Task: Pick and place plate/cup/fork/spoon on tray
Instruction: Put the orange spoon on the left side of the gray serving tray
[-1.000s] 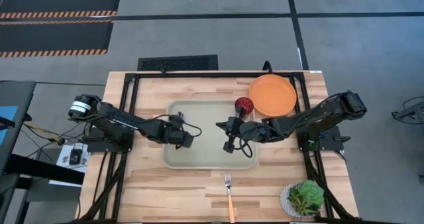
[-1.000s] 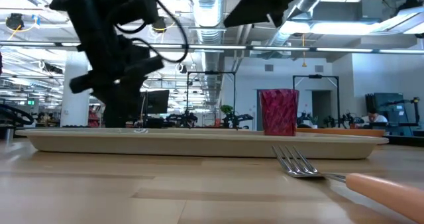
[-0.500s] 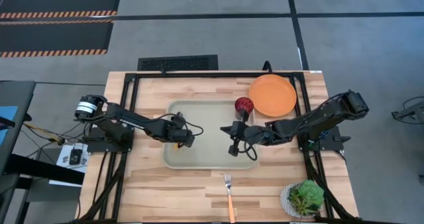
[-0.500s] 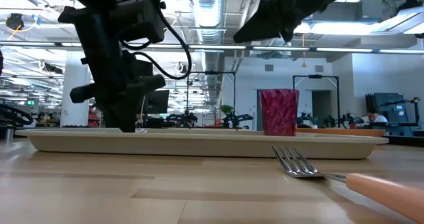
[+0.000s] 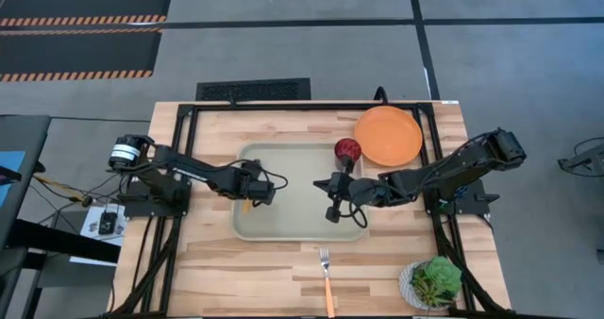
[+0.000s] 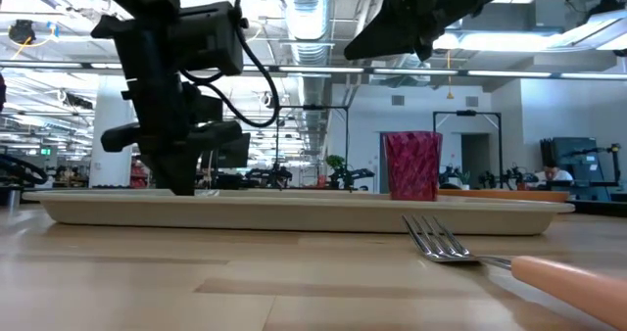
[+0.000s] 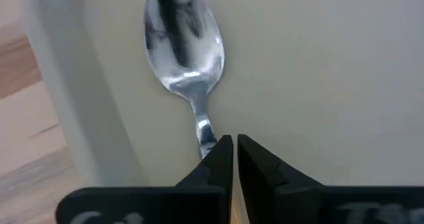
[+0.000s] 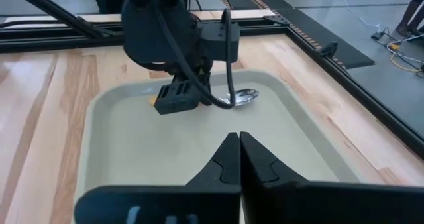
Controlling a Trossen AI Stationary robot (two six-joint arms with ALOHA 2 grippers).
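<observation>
The tray (image 5: pixel 300 223) lies mid-table. The spoon (image 7: pixel 182 42) lies flat on its floor near the left end, with the bowl toward the far side and the orange handle (image 5: pixel 247 206) toward the near side. My left gripper (image 7: pixel 234 144) is shut and points steeply down at the spoon's neck. My right gripper (image 5: pixel 321 183) hangs shut above the tray's right half, holding nothing. The dark-red cup (image 5: pixel 347 150) stands upright in the tray's far right corner. The orange plate (image 5: pixel 388 136) lies on the table beyond that corner. The fork (image 5: pixel 327 279) lies on the table near the front edge. My left gripper has its shut fingertips (image 7: pixel 218 151) down at the spoon's neck (image 7: pixel 204 128), where the metal meets the orange handle. They come from above on a slant and lie along the spoon. The fingers hide the spot, so I cannot tell whether they touch the spoon.
A white pot with a green plant (image 5: pixel 434 281) stands at the table's near right corner. A black frame (image 5: pixel 189 130) runs round the tabletop. Bare wood shows left and in front of the tray.
My left gripper has come down toward the tray floor and drawn slightly toward the table's far edge; the spoon's orange handle now shows beside it. My right gripper has sunk a little over the tray's right half. The spoon, cup, plate and fork have stayed put.
</observation>
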